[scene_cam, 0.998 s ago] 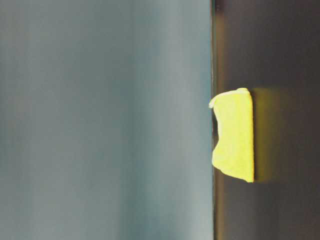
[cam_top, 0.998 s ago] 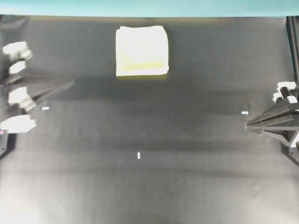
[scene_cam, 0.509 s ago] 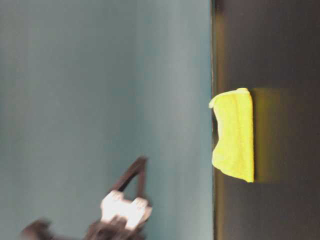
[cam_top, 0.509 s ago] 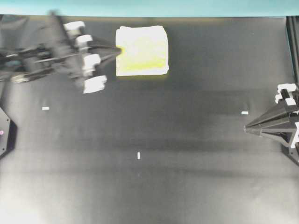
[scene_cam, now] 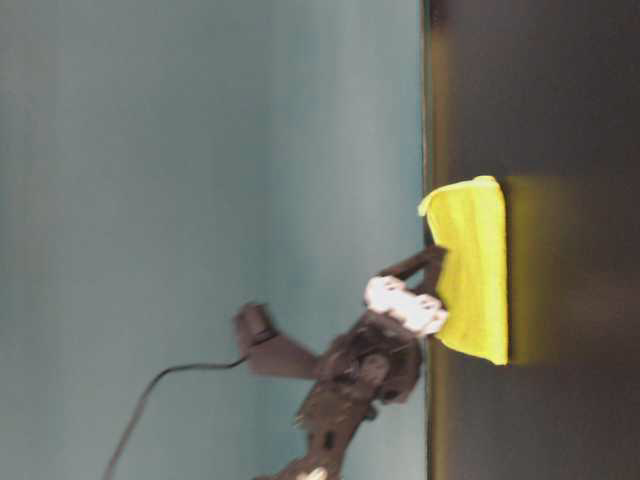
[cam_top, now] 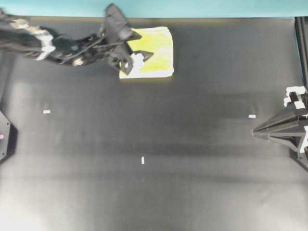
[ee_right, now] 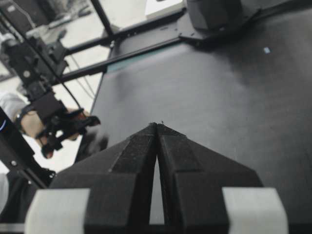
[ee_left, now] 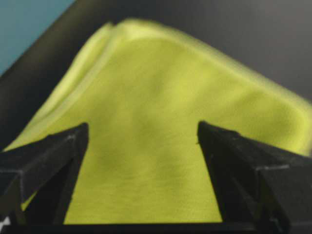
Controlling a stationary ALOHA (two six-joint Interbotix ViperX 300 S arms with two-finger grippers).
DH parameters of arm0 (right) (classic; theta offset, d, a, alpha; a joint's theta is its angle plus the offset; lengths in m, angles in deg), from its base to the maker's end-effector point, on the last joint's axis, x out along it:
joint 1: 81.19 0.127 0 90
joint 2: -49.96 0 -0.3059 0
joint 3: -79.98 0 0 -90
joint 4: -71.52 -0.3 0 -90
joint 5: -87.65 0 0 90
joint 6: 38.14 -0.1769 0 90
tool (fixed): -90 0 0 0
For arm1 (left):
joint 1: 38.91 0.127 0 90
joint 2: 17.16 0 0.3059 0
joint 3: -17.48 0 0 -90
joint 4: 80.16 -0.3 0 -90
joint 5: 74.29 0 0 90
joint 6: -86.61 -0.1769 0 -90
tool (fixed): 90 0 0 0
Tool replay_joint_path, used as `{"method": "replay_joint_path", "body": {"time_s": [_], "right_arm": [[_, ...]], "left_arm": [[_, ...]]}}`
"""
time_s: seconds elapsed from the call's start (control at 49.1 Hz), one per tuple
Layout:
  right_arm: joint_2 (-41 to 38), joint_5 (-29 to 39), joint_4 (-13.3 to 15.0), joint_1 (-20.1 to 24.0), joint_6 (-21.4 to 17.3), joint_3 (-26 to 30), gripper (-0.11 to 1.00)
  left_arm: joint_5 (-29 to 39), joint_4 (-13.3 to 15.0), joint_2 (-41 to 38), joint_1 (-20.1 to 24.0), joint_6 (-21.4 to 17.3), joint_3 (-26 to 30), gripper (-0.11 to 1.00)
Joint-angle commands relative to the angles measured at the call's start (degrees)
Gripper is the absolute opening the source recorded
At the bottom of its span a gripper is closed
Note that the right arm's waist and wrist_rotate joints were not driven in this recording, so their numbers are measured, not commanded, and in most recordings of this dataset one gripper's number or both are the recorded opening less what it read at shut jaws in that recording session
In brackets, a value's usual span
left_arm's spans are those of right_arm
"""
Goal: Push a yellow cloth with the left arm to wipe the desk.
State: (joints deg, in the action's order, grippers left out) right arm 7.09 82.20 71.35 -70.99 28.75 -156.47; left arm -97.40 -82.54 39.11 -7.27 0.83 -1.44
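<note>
Yellow cloth [cam_top: 153,53] position, overhead view: it lies folded at the far edge of the desk [cam_top: 159,159], just beside the teal border strip [cam_top: 202,8] and left of centre. The left arm [cam_top: 53,43] reaches in from the left, and its gripper [cam_top: 137,58] sits over the cloth's left portion, fingertips pointing along the cloth. The broad black surface below and to the right of the cloth shows only small white tape marks [cam_top: 143,160]. The right gripper [cam_top: 256,131] is parked at the right edge, well apart from the cloth.

Table-level view: the cloth [scene_cam: 475,270] forms a low mound on the desk line. The left gripper [scene_cam: 420,300] meets it at the near end; contact looks likely but blur prevents confirmation.

Left wrist view: the cloth [ee_left: 170,141] fills the frame between the two black fingers [ee_left: 44,161], which stand wide apart with fabric visible across the whole gap. The pincer is released, straddling the cloth rather than clamping it.

Right wrist view: the right gripper [ee_right: 157,127] has its fingers pressed together with nothing between them; bare desk [ee_right: 234,97] lies ahead.

Task status, as a judgement: the approach to the cloth appears complete. The push across the desk is not yet evident, since the cloth sits square at the far edge. The wiping stroke itself remains.
</note>
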Motion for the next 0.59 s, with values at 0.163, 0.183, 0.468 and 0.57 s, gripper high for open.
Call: {"method": "replay_joint_path", "body": {"time_s": [0.163,0.183,0.468,0.57], "right_arm": [[-0.09,-0.18,0.0,0.0,-0.09,0.35,0.0],[-0.18,-0.18,-0.09,0.0,-0.09,0.35,0.0],[0.35,-0.18,-0.09,0.0,-0.09,0.26,0.0],[0.79,-0.18,0.0,0.0,0.0,0.26,0.0]], "left_arm": [[1.32,-0.09,-2.81,0.09,-0.53,2.11,0.86],[1.67,-0.18,-2.81,0.09,-0.53,2.02,0.86],[2.9,-0.18,-0.44,-3.08,-0.79,-4.75,0.87],[1.67,-0.18,2.11,-5.01,-0.79,-8.53,0.87]]}}
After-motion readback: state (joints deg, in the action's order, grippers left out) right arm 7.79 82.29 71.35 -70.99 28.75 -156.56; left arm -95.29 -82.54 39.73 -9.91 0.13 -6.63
